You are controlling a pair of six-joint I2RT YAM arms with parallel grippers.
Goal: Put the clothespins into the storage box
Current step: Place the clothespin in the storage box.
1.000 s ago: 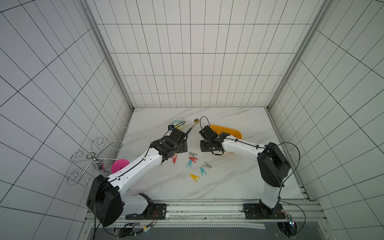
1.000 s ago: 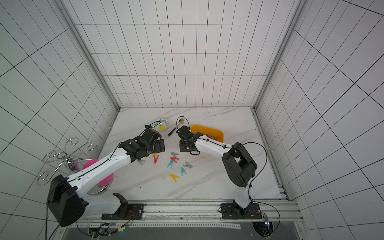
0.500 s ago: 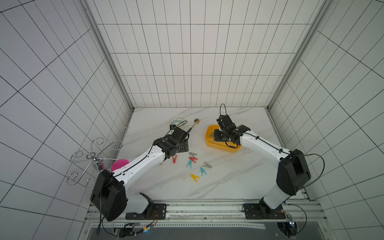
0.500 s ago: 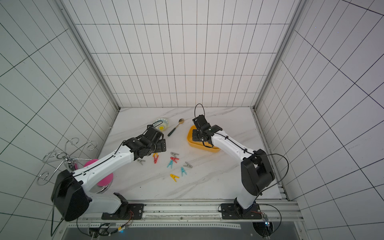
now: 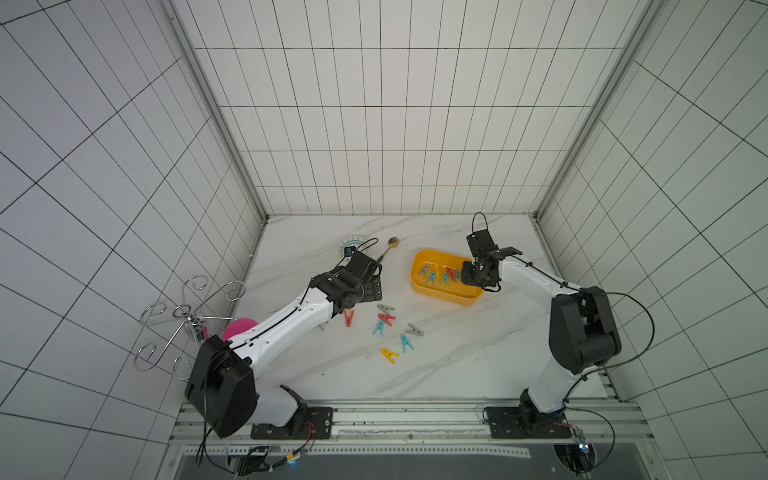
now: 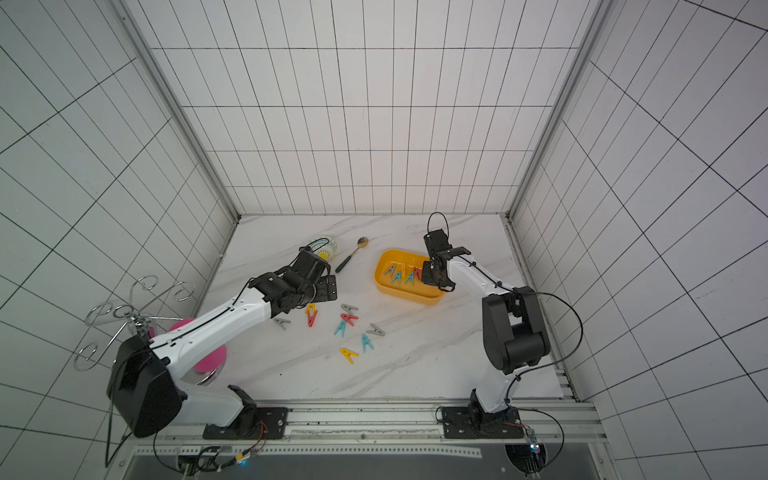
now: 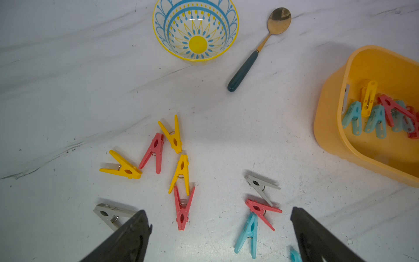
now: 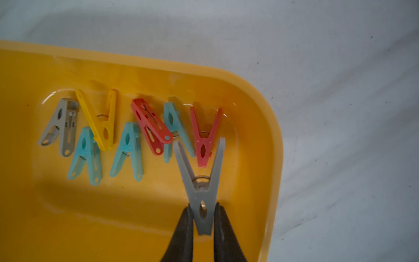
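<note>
One grey clothespin (image 8: 202, 192) between right fingers (image 8: 182, 231)

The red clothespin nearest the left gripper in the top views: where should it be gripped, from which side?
Pinch the red clothespin across its joined end, coming straight down with the open left gripper. It lies flat, and a yellow clothespin crowds its spread legs.

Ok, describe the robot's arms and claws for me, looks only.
The left arm and right arm have white shells, bulky black joints and thin black cables running along them. The left claw and right claw are black and taper towards the tips.
</note>
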